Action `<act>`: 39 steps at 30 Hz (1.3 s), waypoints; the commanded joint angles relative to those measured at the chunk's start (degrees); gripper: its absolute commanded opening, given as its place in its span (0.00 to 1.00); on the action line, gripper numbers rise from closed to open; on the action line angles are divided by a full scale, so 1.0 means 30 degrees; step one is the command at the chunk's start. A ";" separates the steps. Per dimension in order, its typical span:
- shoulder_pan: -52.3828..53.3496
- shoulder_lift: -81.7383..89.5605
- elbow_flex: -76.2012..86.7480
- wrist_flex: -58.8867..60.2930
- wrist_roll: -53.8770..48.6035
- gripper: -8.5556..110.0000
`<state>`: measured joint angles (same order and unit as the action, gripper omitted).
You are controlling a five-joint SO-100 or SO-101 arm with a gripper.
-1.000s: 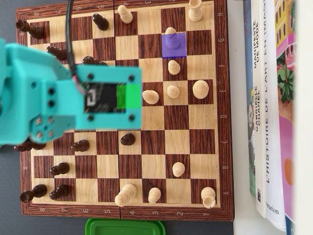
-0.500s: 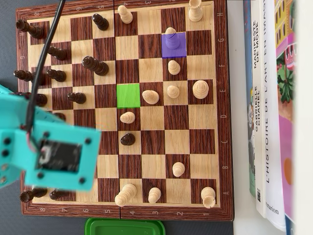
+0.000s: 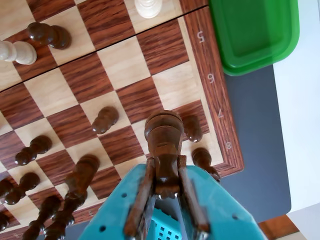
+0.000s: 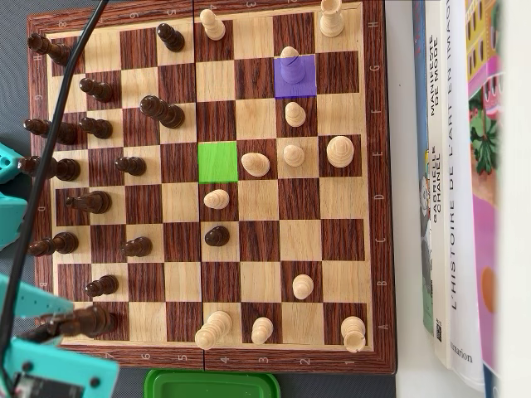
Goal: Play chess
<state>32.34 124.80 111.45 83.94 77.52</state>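
Observation:
The wooden chessboard [image 4: 377, 166] carries dark pieces on the left and pale ones on the right in the overhead view. One square is marked green [image 4: 217, 162] and another purple [image 4: 295, 79]. My teal gripper [image 4: 51, 329] sits at the board's lower left corner, shut on a dark chess piece [image 4: 90, 321]. In the wrist view the gripper [image 3: 164, 165] clamps that dark piece [image 3: 164, 132] by its stem, its round base pointing out over the board's corner squares. Two dark pawns [image 3: 192, 128] stand just behind it.
A green plastic tray [image 4: 211, 385] lies off the board's lower edge, also the green tray [image 3: 255, 30] in the wrist view. Books [image 4: 465, 166] line the right side. Dark pieces [image 4: 99, 201] crowd the left columns. A pale pawn [image 4: 216, 199] stands below the green square.
The arm has swung from over the middle of the board down to the lower left corner in the overhead view. The green square and the pale pawn below it are uncovered.

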 commanded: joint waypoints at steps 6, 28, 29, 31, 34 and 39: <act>0.1465 -0.3340 -0.2578 -0.0967 -0.1348 0.08; 0.2344 -1.4707 -1.2686 -0.0967 -0.2666 0.08; 0.2314 -1.5088 -1.3008 -0.0967 -0.2666 0.08; 0.2285 -1.5908 -1.3711 -0.0996 -0.2666 0.08; 0.2227 -1.7139 -1.4766 -0.0967 -0.2666 0.08; 0.2021 -1.8750 -1.5937 -0.0879 -0.2666 0.08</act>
<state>38.67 68.91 67.41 81.56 69.87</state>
